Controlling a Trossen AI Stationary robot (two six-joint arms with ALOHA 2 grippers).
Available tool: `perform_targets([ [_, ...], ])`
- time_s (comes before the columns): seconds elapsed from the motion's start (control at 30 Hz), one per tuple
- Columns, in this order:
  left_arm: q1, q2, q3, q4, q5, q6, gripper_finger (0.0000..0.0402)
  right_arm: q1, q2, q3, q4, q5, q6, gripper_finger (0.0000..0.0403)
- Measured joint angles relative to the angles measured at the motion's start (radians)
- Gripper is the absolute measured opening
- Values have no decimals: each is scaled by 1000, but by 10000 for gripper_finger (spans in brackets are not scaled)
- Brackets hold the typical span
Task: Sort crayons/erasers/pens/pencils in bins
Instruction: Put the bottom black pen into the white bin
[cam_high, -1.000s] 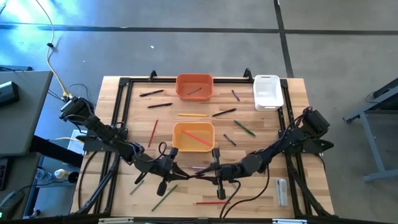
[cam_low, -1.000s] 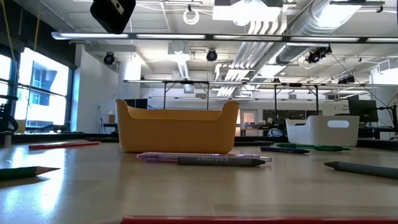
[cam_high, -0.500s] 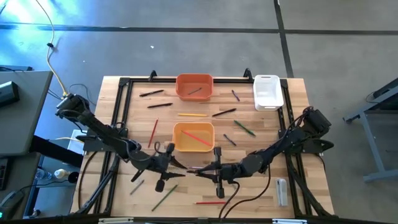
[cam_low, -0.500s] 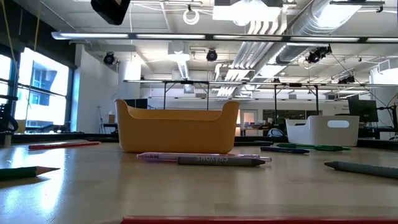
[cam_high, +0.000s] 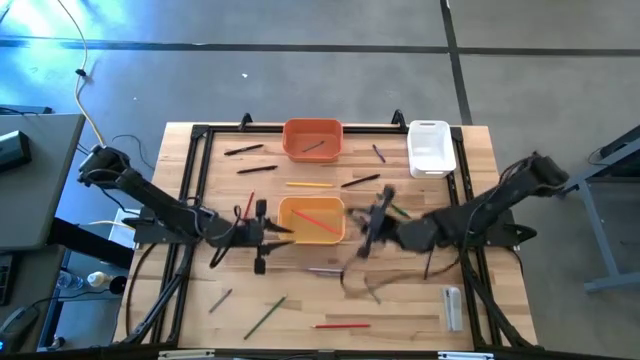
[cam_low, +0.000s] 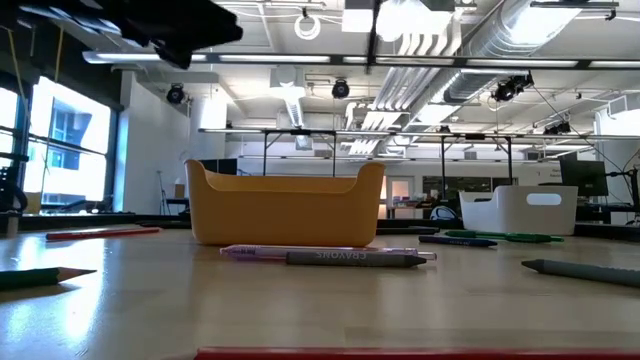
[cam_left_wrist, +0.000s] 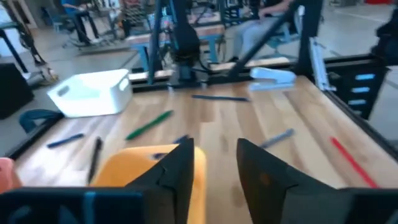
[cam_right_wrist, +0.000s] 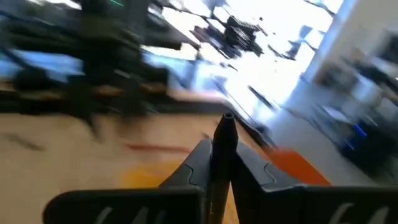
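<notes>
The yellow-orange bin (cam_high: 312, 220) stands mid-table with a red stick (cam_high: 318, 222) inside. The orange bin (cam_high: 313, 139) and the white bin (cam_high: 431, 147) stand at the far edge. My left gripper (cam_left_wrist: 214, 171) is open with nothing between its fingers, at the yellow-orange bin's left wall (cam_left_wrist: 140, 168). My right gripper (cam_right_wrist: 224, 168) (cam_high: 370, 222) is shut on a dark stick (cam_right_wrist: 224, 134), just right of that bin. A purple and a grey crayon (cam_low: 350, 258) lie flat in front of the bin. My right gripper pinches the dark stick between its two fingers (cam_right_wrist: 194, 163). The stick's free end (cam_right_wrist: 225, 123) stands out past the fingertips. The fingers hide the rest of it. In the high view the gripper is blurred beside the bin, and I cannot tell its height.
Loose sticks lie about the table: black ones (cam_high: 243, 150) at the far left, a yellow one (cam_high: 308, 185), a green one (cam_high: 393, 205), a red one (cam_high: 340, 325) and a green one (cam_high: 265, 317) near the front edge. A white stapler-like thing (cam_high: 453, 308) lies front right.
My right gripper has swung fast from the table's front centre toward the far edge and a little right, ending beside the yellow-orange bin. My left gripper has gone toward the far edge, up to that bin's left wall. The crayons in front of the bin have stayed put.
</notes>
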Motion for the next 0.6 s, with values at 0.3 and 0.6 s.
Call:
perform_targets([
  [0.3,232,-35,-33,30,212,10,22,-435,-174,0,-600,6,322,18],
  [0.6,304,-35,-33,26,294,-25,6,-942,-128,0,-723,-173,305,18],
])
